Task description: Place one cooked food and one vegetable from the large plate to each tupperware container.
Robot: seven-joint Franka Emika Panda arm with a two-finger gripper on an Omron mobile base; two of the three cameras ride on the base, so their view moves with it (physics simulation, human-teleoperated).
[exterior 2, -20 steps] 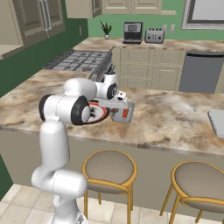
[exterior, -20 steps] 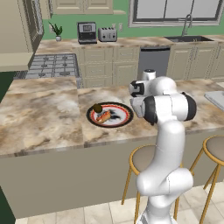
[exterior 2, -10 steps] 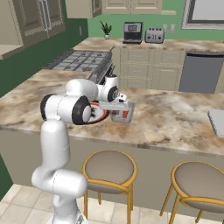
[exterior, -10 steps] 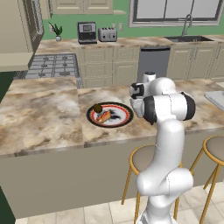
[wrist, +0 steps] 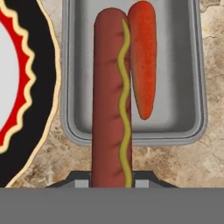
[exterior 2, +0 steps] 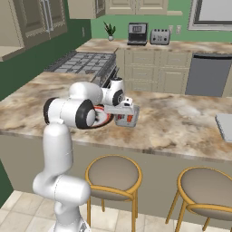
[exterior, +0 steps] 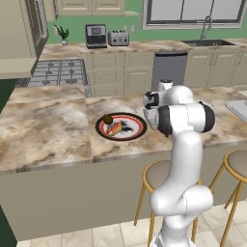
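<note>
My gripper is shut on a long sausage with a mustard line. The sausage reaches out over a pale grey tupperware container. A carrot lies in that container, close beside the sausage. The large plate shows its black rim and red ring just left of the container. In the left base view the large plate holds a round brown item and an orange-brown food. In the right base view my gripper points down at the counter beside the plate. A second container lies far right.
The marble counter stretches left of the plate. Two bar stools stand below its front edge. The second container sits at the counter's right end. A stove and a toaster stand at the back.
</note>
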